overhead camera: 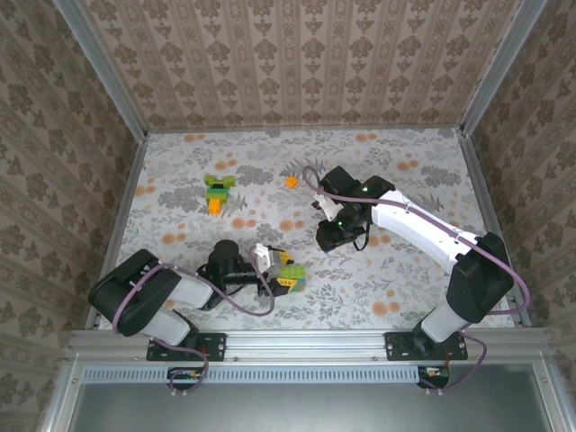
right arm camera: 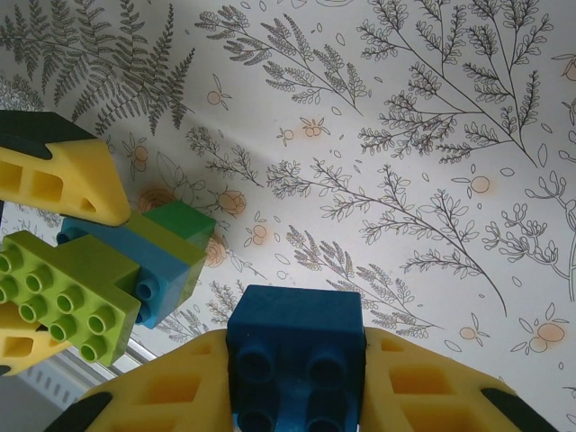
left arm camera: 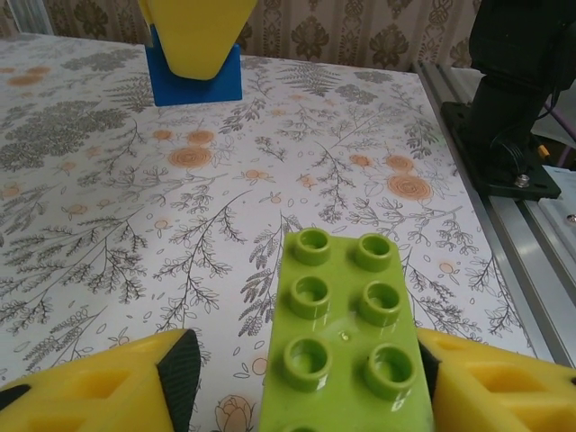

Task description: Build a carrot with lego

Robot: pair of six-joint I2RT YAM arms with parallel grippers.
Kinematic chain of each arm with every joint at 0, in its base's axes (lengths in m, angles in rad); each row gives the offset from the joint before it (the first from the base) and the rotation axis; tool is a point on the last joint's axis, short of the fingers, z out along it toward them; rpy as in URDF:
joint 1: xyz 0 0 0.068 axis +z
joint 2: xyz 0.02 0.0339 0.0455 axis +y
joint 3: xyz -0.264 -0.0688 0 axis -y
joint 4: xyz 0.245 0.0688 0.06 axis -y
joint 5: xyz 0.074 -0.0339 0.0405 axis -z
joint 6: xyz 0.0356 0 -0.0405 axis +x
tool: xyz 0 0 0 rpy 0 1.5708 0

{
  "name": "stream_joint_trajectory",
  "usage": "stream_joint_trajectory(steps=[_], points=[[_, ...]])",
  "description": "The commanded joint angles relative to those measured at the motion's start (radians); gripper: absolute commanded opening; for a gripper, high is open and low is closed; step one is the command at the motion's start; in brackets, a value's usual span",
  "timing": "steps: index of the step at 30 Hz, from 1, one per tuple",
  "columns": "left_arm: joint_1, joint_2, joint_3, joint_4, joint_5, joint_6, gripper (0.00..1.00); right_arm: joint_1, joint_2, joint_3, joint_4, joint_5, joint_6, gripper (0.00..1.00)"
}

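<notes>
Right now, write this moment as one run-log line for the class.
left gripper: open around lime brick | right gripper: holding blue brick | carrot: lying apart from both grippers

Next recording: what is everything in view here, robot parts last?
carrot: one, green with orange tip, far left of table
orange brick: one, orange, loose, right of carrot
brick stack: one, lime, light blue and green, between jaws of left gripper
dark blue brick: one, dark blue, clamped in right gripper
table: one, white floral print, whole work surface
left gripper: one, yellow, near front edge
right gripper: one, yellow, table centre
</notes>
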State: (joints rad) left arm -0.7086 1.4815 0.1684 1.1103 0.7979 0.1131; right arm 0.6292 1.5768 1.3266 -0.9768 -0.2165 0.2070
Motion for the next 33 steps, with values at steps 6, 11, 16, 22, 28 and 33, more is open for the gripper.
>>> stream_joint_trajectory(steps=[6,11,16,22,28,33], points=[[0.010,0.041,0.008,0.093,0.058,-0.019,0.46,0.021,0.005,0.012,-0.041,0.017,0.033,0.29],[0.008,0.041,0.005,0.085,0.060,-0.012,0.40,0.054,-0.001,0.001,-0.074,0.023,0.078,0.27],[-0.013,0.043,0.001,0.055,0.049,0.022,0.34,0.104,-0.026,-0.027,-0.094,0.031,0.153,0.25],[-0.045,0.044,-0.014,0.031,0.015,0.082,0.28,0.130,-0.078,-0.070,-0.074,0.025,0.237,0.25],[-0.062,0.047,-0.020,0.007,-0.014,0.127,0.26,0.175,-0.077,-0.049,-0.062,0.051,0.317,0.24],[-0.065,0.058,-0.011,-0.013,-0.019,0.141,0.25,0.241,-0.014,0.025,-0.090,0.099,0.367,0.24]])
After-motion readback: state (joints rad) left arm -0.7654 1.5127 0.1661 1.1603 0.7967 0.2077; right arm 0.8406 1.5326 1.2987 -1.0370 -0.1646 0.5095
